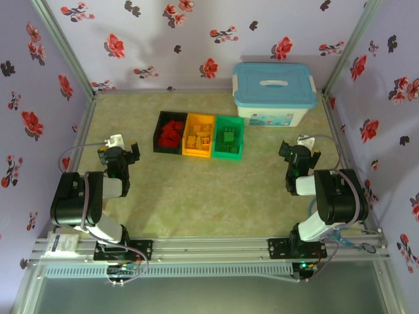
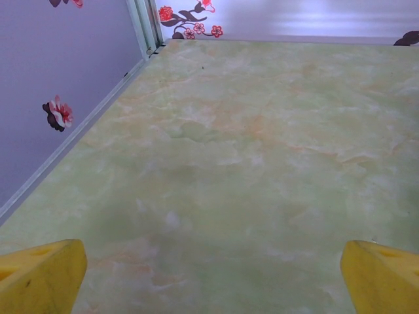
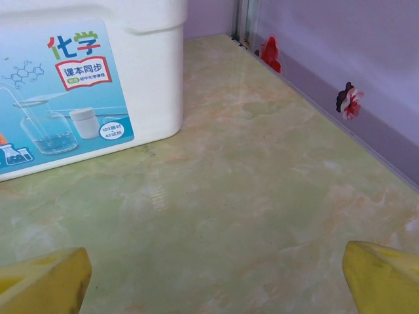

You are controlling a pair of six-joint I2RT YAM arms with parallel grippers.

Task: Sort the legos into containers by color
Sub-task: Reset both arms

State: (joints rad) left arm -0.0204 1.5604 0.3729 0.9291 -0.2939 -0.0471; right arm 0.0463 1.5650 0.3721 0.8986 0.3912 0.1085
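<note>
Sorting seems done: legos (image 1: pixel 171 133) are grouped by color in containers (image 1: pixel 196 154). Left claw (image 1: pixel 119 152) and right claw (image 1: pixel 300 149) are held wide, empty, best parked clear.

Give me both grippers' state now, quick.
Left gripper: open, fingers wide apart, holding nothing.
Right gripper: open, fingers wide apart, holding nothing.
</note>
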